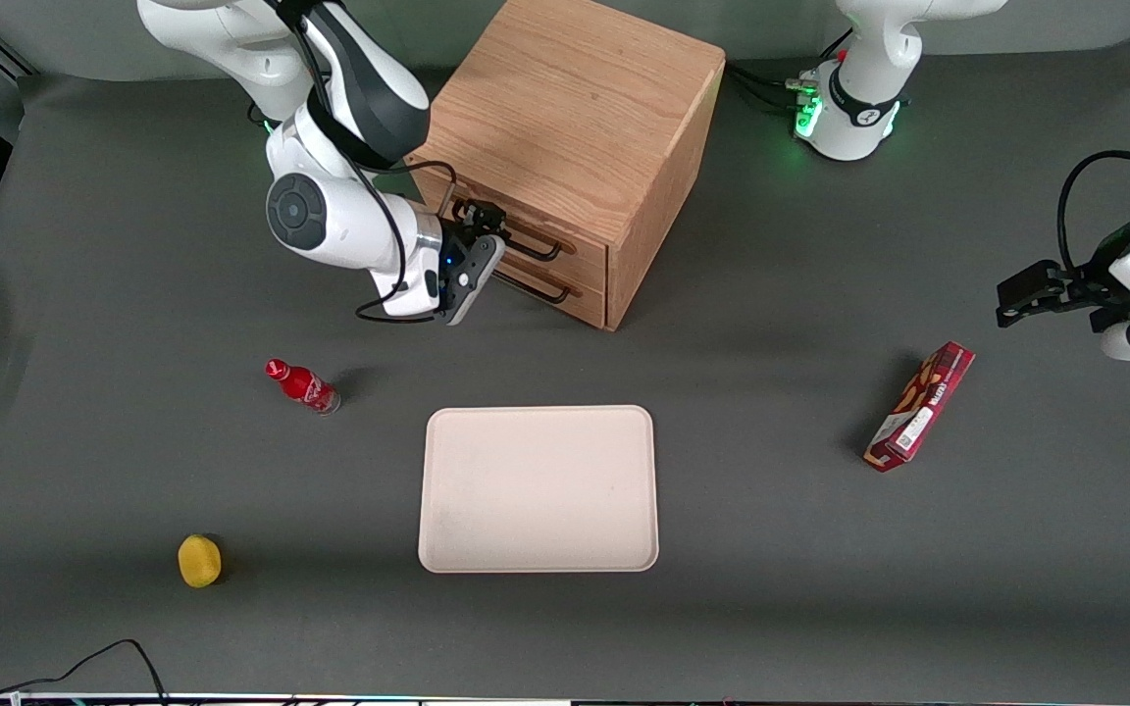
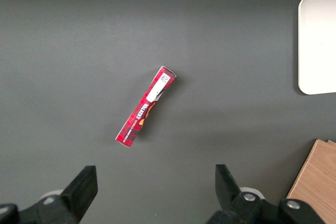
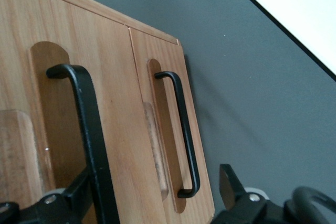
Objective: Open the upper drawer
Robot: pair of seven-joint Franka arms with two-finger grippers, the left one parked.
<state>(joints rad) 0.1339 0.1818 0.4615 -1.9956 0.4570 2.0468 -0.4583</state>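
Observation:
The wooden cabinet [image 1: 565, 98] stands at the back of the table. Its upper drawer [image 1: 565, 245] looks pushed in, its front level with the lower one. In the right wrist view the upper drawer [image 3: 113, 108] shows close up with its long black bar handle [image 3: 89, 124]. My right gripper [image 1: 485, 238] is open in front of that drawer, at the end of the handle [image 1: 536, 248] nearer the working arm. In the wrist view the gripper [image 3: 155, 187] has the bar just inside one finger [image 3: 79, 190], with the jaws wide apart and nothing held.
The lower drawer [image 3: 157, 56] with its own black handle [image 3: 184, 129] sits just below. A white tray [image 1: 538, 487], a red bottle [image 1: 302, 385], a yellow fruit [image 1: 199, 560] and a red box [image 1: 920, 405] lie nearer the front camera.

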